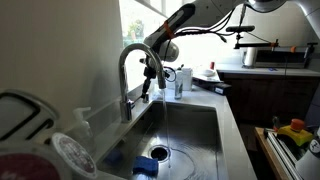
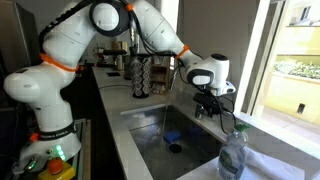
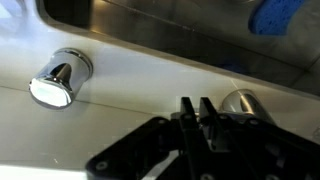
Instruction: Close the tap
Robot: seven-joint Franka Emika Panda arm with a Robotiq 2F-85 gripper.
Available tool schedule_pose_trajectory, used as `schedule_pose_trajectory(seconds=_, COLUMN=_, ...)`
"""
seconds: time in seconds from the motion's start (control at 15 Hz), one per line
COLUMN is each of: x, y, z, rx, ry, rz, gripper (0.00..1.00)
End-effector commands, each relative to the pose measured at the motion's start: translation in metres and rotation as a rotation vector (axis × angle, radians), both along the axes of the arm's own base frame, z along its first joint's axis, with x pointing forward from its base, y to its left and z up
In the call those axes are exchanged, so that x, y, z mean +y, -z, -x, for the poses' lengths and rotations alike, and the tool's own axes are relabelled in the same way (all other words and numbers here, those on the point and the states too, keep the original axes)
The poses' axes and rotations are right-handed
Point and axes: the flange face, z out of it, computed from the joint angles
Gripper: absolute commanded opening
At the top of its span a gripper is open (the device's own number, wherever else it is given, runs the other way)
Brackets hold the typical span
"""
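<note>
Tool (image 3: 196, 108) narrow, empty, at three o'clock of the tap (image 1: 126, 90). Chrome: rigid, fixed, slippery. I'd push low on its side, not pinch.

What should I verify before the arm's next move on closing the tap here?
1. Water off: not ok, a stream falls from the tap into the sink.
2. End effector near the tap: ok, it is beside the spout.
3. Contact with the lever: cannot tell, the lever is not clearly visible.
4. Fingers shut or open: nearly shut, they are close together in the wrist view with nothing seen between them.
</note>
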Motion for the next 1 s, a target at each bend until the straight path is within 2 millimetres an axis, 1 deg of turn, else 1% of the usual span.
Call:
schedule_pose_trajectory(seconds=0.0, x=0.003, y=0.0, z=-0.001, rx=0.004, ry=0.009, rz=0.009, gripper=0.03)
schedule_pose_trajectory(seconds=0.2, x=0.006, y=-0.005, z=-0.003, rx=-0.004, ry=0.013, rz=-0.001, gripper=0.03)
schedule_pose_trajectory(seconds=0.4, x=0.012, y=-0.015, z=-0.004, rx=-0.018, ry=0.011, rz=-0.015, gripper=0.03)
schedule_pose_trajectory(seconds=0.73, x=0.019, y=-0.024, z=-0.007, rx=-0.029, ry=0.021, rz=-0.035, gripper=0.03)
schedule_pose_trajectory(seconds=0.93, x=0.022, y=-0.034, z=-0.008, rx=-0.048, ry=0.033, rz=-0.056, gripper=0.03)
